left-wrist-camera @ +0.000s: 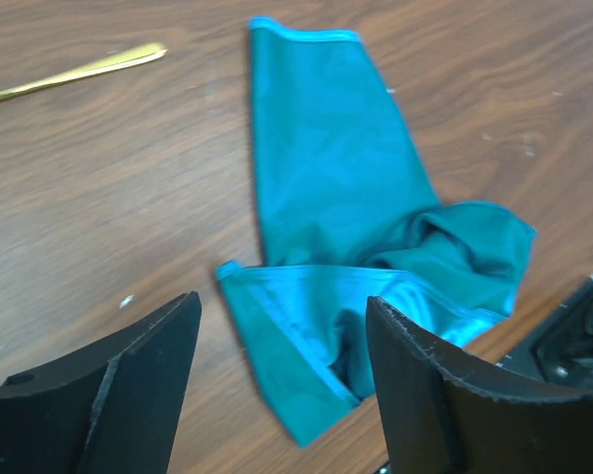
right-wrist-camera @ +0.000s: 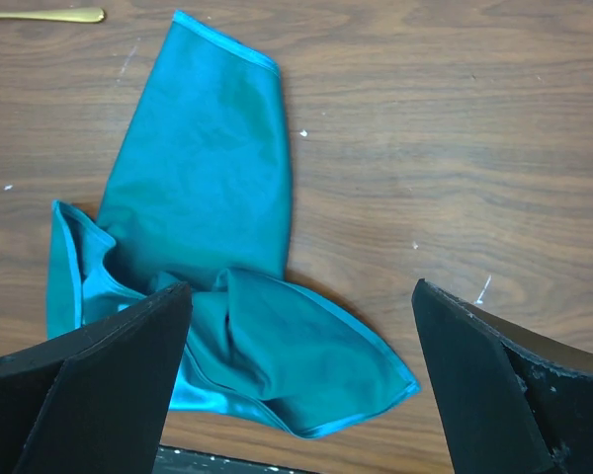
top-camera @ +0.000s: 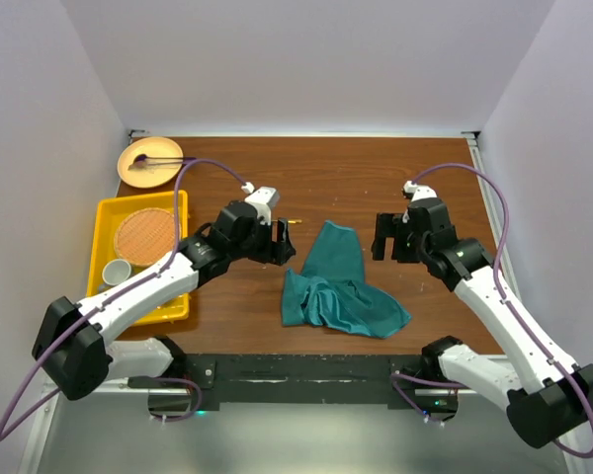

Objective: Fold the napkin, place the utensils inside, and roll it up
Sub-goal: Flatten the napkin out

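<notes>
Step 1, the fold, is not done. The napkin (top-camera: 338, 286) lies bunched on the desk (top-camera: 356, 178), lower centre of the top view: 1 flat strip points up-frame and the crumpled layers sit below it. My left fingers (top-camera: 282, 243) and right fingers (top-camera: 387, 237) are both spread apart, hold nothing, and hover either side of the strip. 1 gold utensil (left-wrist-camera: 79, 71) lies upper left in both wrist views, clear of the cloth. My call for the next move: drop each pair onto a hem edge, pinch, pull outward to flatten, then fold.
</notes>
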